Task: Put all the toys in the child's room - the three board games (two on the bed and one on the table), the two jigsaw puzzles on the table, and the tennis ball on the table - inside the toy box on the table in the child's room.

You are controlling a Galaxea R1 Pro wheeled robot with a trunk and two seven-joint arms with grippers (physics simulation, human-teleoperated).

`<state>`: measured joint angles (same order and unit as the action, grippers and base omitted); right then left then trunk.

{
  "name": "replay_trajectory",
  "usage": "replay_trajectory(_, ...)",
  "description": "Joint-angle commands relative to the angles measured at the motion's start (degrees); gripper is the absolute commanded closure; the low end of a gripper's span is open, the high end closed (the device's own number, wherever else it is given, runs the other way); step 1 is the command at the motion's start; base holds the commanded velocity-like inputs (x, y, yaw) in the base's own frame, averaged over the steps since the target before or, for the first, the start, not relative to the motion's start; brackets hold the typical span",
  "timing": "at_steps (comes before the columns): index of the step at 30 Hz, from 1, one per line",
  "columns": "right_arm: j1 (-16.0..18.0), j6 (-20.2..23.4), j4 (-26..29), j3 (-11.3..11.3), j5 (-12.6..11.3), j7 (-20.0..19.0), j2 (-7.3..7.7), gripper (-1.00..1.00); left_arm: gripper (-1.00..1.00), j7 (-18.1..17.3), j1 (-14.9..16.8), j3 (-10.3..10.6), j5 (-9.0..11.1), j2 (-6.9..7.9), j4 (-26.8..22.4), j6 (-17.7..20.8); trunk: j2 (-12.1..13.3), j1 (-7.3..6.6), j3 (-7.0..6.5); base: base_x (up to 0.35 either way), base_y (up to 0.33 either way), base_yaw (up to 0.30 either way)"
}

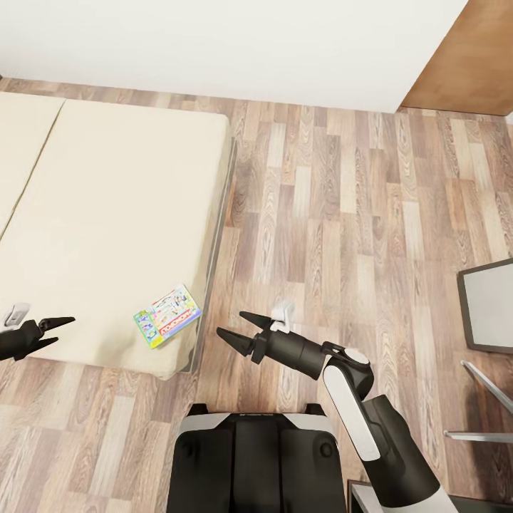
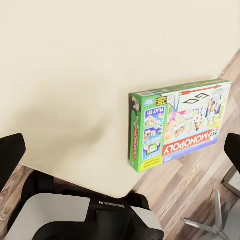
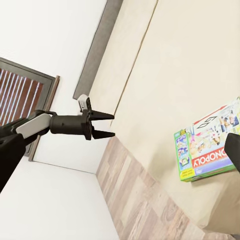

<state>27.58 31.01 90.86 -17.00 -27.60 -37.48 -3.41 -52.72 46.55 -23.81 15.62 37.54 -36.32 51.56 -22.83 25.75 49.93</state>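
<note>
One board game (image 1: 167,315), a white "Monopoly" box with a green edge, lies flat on the bed (image 1: 107,199) near its front right corner. My left gripper (image 1: 63,330) hovers open over the bed's front edge, left of the box and apart from it. My right gripper (image 1: 231,323) is open above the floor, just right of the bed corner. The left wrist view looks down on the box (image 2: 180,125) on the mattress (image 2: 65,75). The right wrist view shows the box (image 3: 210,147) and the open left gripper (image 3: 111,126) beyond it. Both grippers are empty.
Wooden floor (image 1: 342,214) stretches to the right of the bed. A grey panel in a dark frame (image 1: 488,303) and thin metal legs (image 1: 484,406) stand at the right edge. A white wall (image 1: 214,43) and a brown panel (image 1: 463,57) lie beyond.
</note>
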Motion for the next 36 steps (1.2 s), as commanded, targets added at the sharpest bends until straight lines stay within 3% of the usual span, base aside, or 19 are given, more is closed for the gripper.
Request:
replay_trajectory(1, 0.0, 0.5, 0.0, 0.0, -0.4, 0.0, -0.02, -1.00, -1.00, -0.2, 0.0, -0.1, -0.1, 0.00, 0.0, 0.2, -0.1, 0.03, 0.06, 0.000, 0.000, 0.000)
replay_trajectory(13, 0.0, 0.5, 0.0, 0.0, -0.4, 0.0, -0.02, -1.00, -1.00, -0.2, 0.0, -0.1, -0.1, -0.01, 0.0, 0.3, -0.1, 0.03, 0.06, 0.000, 0.000, 0.013)
replay_trajectory(25, 0.0, 0.5, 0.0, 0.0, -0.4, 0.1, -0.03, -1.00, -1.00, -0.2, 0.0, -0.1, -0.1, -0.01, 0.0, 0.3, -0.1, 0.03, 0.06, 0.000, 0.000, 0.179)
replay_trajectory(36, 0.0, 0.5, 0.0, 0.0, -0.4, 0.1, -0.02, -1.00, -1.00, -0.2, 0.0, -0.1, -0.1, -0.01, 0.0, 0.3, -0.1, 0.03, 0.06, 0.000, 0.000, 0.027)
